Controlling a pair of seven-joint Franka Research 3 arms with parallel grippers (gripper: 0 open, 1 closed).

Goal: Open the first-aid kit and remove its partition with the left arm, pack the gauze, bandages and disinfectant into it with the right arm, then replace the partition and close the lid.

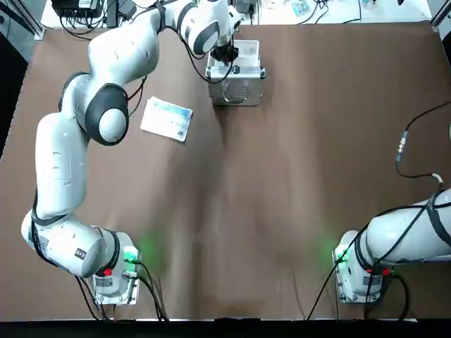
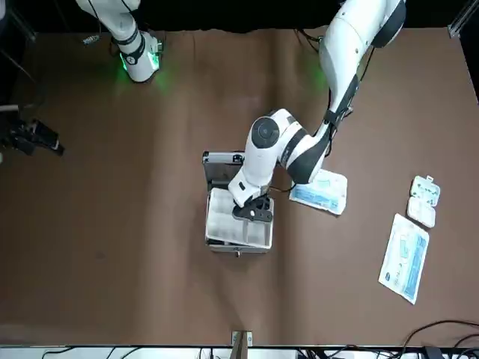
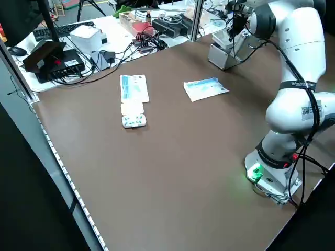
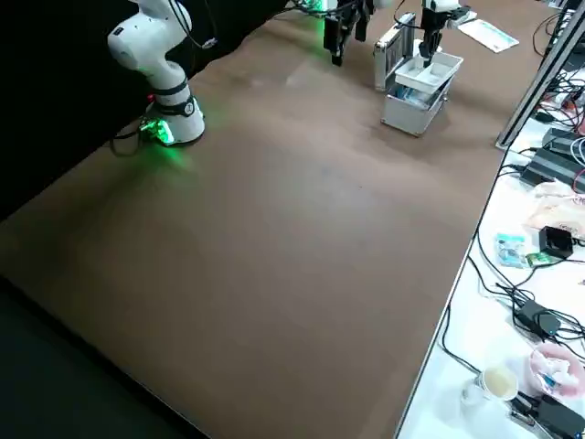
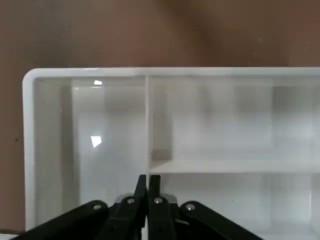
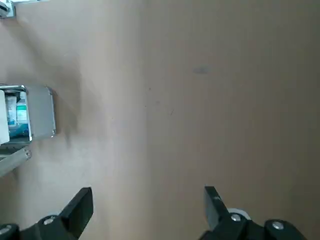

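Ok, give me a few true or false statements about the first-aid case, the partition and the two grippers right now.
1. The lid is open. True.
2. The left gripper has its jaws shut on a divider wall of the partition. True.
3. The right gripper holds the disinfectant. False: its jaws are open and empty over bare table.
4. The partition lies on the table beside the case. False: it is at the open case's top.

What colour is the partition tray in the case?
Pale cream-white partition, clearest in the left wrist view.
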